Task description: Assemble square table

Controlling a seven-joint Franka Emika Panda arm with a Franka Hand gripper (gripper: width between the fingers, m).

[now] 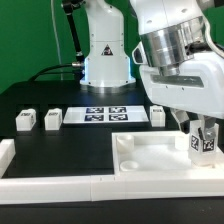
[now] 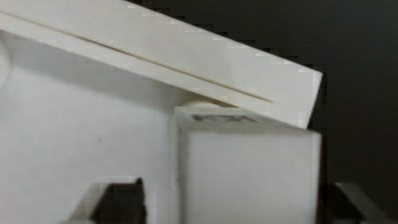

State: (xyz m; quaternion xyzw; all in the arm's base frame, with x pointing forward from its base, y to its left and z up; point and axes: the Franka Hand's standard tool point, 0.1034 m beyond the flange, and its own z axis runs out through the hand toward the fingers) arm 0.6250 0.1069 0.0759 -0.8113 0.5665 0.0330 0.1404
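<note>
1. The gripper (image 1: 203,130) hangs at the exterior view's right with its fingers pointing down over a corner of the tabletop slab (image 1: 150,165)
2. 1 tagged leg block (image 1: 205,141) stands upright between the 2 fingers (image 2: 118,203); in the wrist view the leg block (image 2: 249,170) fills most of the gap between them
3. Grip state: not clamping. 1 finger lies just beside the block and a pale strip shows at the other, so the gripper is merely flanking the block
4. The slab lies directly beneath the gripper, and its raised rim (image 2: 196,60) runs just beyond the block's end in the wrist view; whether the block's foot touches the slab cannot be told
5. 3 loose legs rest on the black table (image 1: 60,150) clear of the gripper: the nearest loose leg (image 1: 158,114) is near it, and the 2 far loose legs (image 1: 52,119) (image 1: 24,121) are well apart from it
6. The marker board (image 1: 108,116) lies flat between the nearest loose leg and the far pair
7. A white rail (image 1: 50,186) lies on the camera's side of the slab, close to the gripper
</note>
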